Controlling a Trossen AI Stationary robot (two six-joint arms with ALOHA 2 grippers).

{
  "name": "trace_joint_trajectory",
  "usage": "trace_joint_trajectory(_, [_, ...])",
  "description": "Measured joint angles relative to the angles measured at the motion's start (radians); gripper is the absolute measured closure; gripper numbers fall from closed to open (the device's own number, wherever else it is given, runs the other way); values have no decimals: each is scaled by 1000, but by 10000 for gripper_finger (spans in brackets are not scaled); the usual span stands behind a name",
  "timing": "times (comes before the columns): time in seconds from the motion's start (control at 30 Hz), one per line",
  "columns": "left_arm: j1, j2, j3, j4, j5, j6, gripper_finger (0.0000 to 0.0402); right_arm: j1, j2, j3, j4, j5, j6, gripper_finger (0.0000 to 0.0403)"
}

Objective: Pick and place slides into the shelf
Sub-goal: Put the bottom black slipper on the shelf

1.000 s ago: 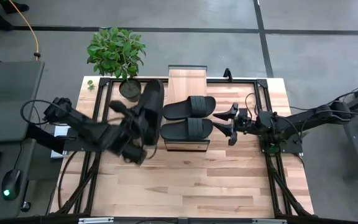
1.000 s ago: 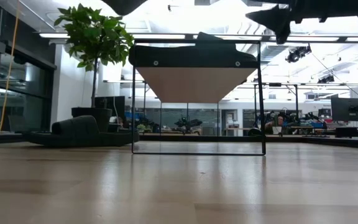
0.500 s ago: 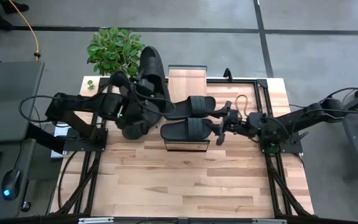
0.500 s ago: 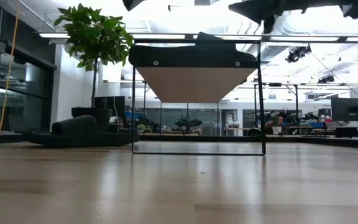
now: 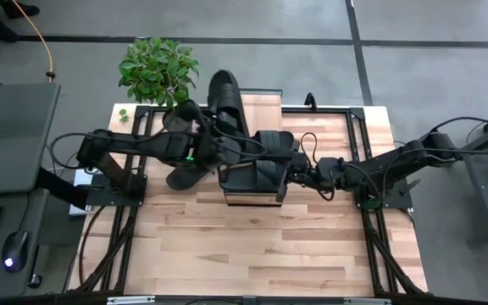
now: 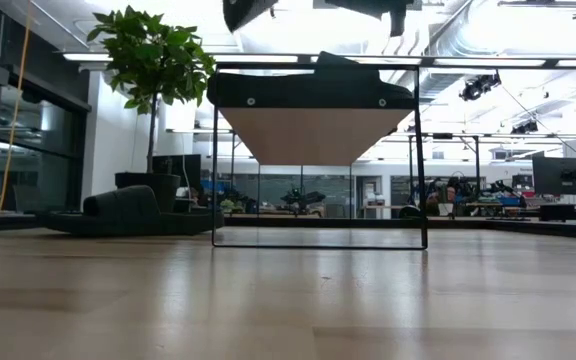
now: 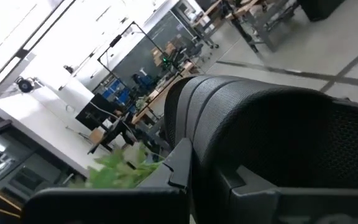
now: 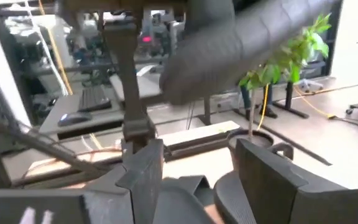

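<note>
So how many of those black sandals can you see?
4: two lie side by side on the shelf, far one, near one; one held by the left gripper; one on the table left of the shelf. More may be hidden.

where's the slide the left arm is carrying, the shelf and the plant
carried slide [image 5: 227, 106], high view, on its sole near the far end
shelf [image 5: 258, 106], high view, on the bare plank top
plant [image 5: 158, 68], high view, on the leaves
</note>
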State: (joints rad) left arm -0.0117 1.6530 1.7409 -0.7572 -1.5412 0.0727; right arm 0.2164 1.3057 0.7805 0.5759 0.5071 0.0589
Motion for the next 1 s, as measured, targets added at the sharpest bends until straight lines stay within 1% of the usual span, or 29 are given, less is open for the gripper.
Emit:
trace_joint_trajectory(0.1, [19, 18, -2, 4, 69, -14, 392, 4, 1, 7, 3, 39, -8, 210])
trace_joint_trajectory(0.2, [21, 31, -2, 18, 93, -26, 392, 8, 4, 6, -3, 52, -7, 210])
trace_joint_trajectory(0.3, [18, 48, 1, 65, 93, -18, 392, 7, 4, 6, -4, 62, 18, 210])
trace_joint_trajectory(0.47, [18, 65, 0, 73, 110, -22, 392, 7, 4, 5, 7, 61, 19, 210])
trace_joint_trajectory(0.57, [18, 77, -2, 94, 139, -20, 392, 7, 4, 5, 14, 46, 19, 210])
trace_joint_trajectory(0.77, [18, 109, -1, 239, 153, 103, 392, 7, 5, 3, 31, 23, 20, 210])
trace_joint_trajectory(0.87, [19, 111, -1, 267, 163, 138, 392, 7, 5, 2, 35, 12, 37, 210])
trace_joint_trajectory(1.0, [19, 115, -1, 289, 176, 145, 392, 7, 4, 2, 35, 13, 39, 210])
